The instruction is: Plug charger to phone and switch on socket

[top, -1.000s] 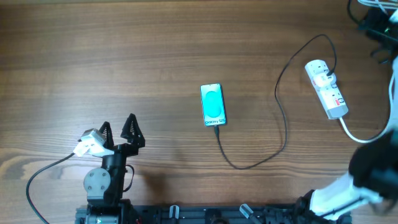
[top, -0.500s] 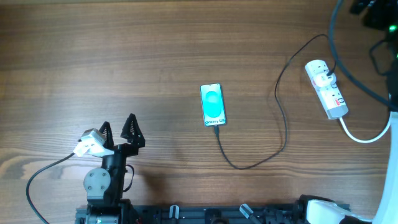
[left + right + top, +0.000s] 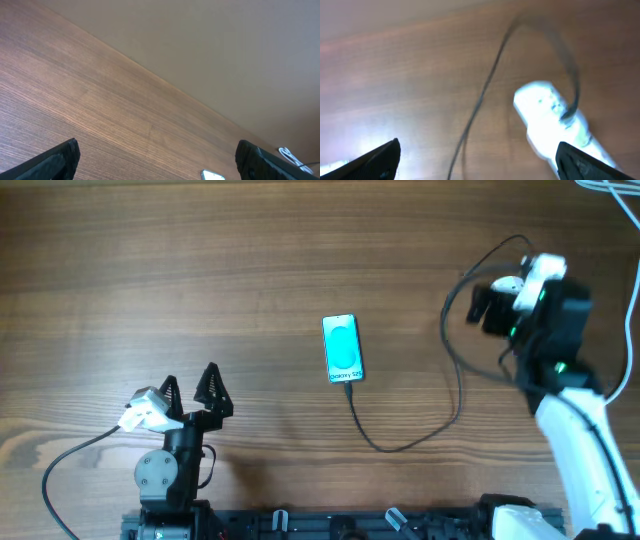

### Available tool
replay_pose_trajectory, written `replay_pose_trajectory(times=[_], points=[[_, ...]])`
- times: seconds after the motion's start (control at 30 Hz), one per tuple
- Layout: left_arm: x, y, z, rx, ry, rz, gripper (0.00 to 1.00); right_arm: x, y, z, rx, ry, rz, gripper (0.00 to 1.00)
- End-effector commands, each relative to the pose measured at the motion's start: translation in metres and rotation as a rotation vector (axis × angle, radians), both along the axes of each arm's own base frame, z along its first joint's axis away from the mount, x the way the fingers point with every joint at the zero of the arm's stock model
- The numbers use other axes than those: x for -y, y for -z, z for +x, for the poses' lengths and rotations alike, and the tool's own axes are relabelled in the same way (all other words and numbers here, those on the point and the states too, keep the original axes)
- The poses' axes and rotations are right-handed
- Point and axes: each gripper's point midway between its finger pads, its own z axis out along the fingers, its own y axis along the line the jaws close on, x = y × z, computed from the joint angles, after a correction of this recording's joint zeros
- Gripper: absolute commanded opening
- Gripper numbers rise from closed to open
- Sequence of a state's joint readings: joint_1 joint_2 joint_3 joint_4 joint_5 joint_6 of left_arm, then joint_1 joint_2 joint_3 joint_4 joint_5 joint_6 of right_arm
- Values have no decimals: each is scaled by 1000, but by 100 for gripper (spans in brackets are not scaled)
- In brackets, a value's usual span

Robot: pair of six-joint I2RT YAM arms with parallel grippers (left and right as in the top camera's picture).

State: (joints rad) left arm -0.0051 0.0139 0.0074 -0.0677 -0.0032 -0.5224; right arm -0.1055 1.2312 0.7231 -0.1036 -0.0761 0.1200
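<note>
Wood-grain table (image 3: pixel 200 260), plain beige wall (image 3: pixel 225 50) behind — soft, even light

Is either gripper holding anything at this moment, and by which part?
Nothing is held. The left gripper is open and empty; the right gripper is open too, with the socket ahead of it.

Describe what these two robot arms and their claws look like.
The left arm is black, with a round grey joint disc, a white camera block and a thin black cable looping away. The left gripper has two pointed black fingers. The right arm has a smooth white link and a black wrist with green lights; the right gripper also has dark fingers.
</note>
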Motion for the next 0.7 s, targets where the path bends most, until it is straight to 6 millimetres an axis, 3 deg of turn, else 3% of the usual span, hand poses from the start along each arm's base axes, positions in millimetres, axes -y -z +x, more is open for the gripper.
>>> replay_pose_trajectory(times=[0.0,0.23,0.47,0.67], points=[[-1,0,0,1,-6,-5,100,-13,28,-25,30,-55,15,100],[-1,0,0,1,-6,-5,100,-20,98,-79,-47,-59,32,100],[-1,0,0,1,-6,-5,100,-27,134,-114,-113,-73,60,100],[-1,0,0,1,-6,-5,100,-34,147,-132,-98,-82,88,100]])
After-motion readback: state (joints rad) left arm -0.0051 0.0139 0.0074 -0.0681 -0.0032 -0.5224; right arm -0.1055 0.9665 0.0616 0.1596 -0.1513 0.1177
